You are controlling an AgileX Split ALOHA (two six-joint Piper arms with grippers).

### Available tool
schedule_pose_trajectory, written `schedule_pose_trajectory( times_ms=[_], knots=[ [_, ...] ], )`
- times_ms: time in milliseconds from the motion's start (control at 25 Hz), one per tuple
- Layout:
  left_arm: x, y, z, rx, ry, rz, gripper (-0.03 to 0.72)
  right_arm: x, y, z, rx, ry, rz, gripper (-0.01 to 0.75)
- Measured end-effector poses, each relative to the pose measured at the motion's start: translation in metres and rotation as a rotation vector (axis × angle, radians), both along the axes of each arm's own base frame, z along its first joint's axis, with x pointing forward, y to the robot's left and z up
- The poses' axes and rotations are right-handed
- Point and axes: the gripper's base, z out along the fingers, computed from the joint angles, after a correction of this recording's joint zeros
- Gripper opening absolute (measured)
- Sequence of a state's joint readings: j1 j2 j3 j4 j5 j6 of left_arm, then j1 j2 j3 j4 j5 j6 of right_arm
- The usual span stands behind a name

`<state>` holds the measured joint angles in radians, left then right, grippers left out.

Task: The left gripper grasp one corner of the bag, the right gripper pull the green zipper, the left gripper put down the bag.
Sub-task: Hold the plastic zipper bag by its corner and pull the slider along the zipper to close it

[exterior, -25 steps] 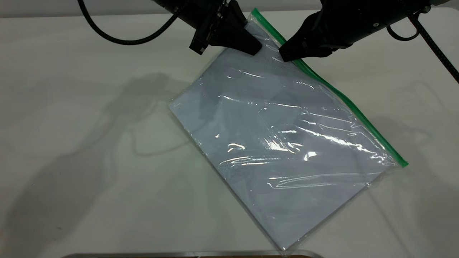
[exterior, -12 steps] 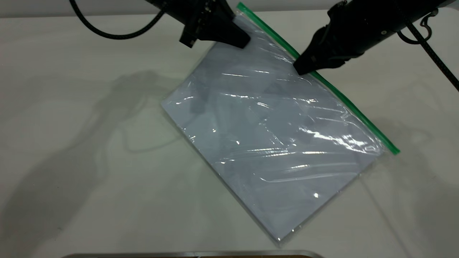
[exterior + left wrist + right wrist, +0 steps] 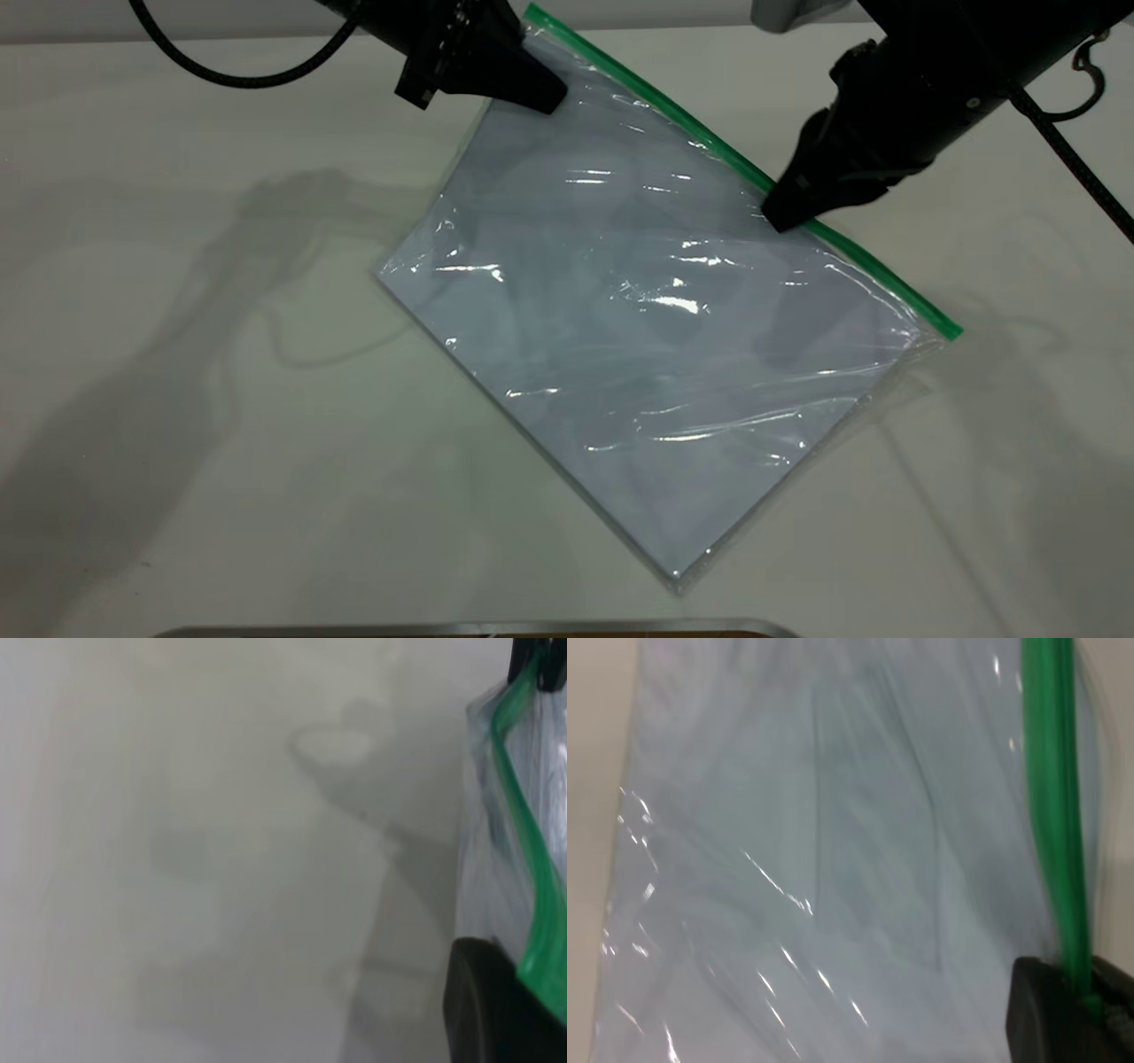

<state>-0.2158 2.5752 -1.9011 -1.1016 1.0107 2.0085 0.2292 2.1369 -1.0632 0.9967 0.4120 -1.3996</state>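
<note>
The bag (image 3: 647,354) is a clear pouch with white paper inside, lying slantwise on the table with its far corner raised. My left gripper (image 3: 547,94) is shut on that far corner, beside the end of the green zipper (image 3: 673,115). My right gripper (image 3: 781,214) is shut on the green zipper about two thirds along the strip. In the left wrist view the green zipper (image 3: 523,859) runs from my left gripper (image 3: 532,992) along the bag's edge (image 3: 483,859). In the right wrist view the green zipper (image 3: 1052,797) enters my right gripper (image 3: 1081,992).
The white table (image 3: 177,399) spreads round the bag on all sides. A metal rim (image 3: 478,627) lies along the front edge. Black cables hang from both arms at the back.
My right gripper has slid along the green zipper toward its near right end. My left gripper has moved left with the bag's corner, and the whole bag has shifted left.
</note>
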Motion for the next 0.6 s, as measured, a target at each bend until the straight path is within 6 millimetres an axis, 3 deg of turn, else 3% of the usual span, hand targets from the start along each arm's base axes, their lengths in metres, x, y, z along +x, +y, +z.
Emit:
schedule_pose_trajectory(
  times_ms=[520, 600],
  knots=[
    [-0.002, 0.007, -0.002, 0.032, 0.037, -0.020, 0.053, -0.006, -0.002, 0.001, -0.057, 0.115, -0.064, 0.050],
    [0.003, 0.020, -0.003, 0.047, 0.031, 0.011, 0.053, -0.009, -0.007, -0.002, -0.099, 0.129, -0.038, 0.050]
  ],
)
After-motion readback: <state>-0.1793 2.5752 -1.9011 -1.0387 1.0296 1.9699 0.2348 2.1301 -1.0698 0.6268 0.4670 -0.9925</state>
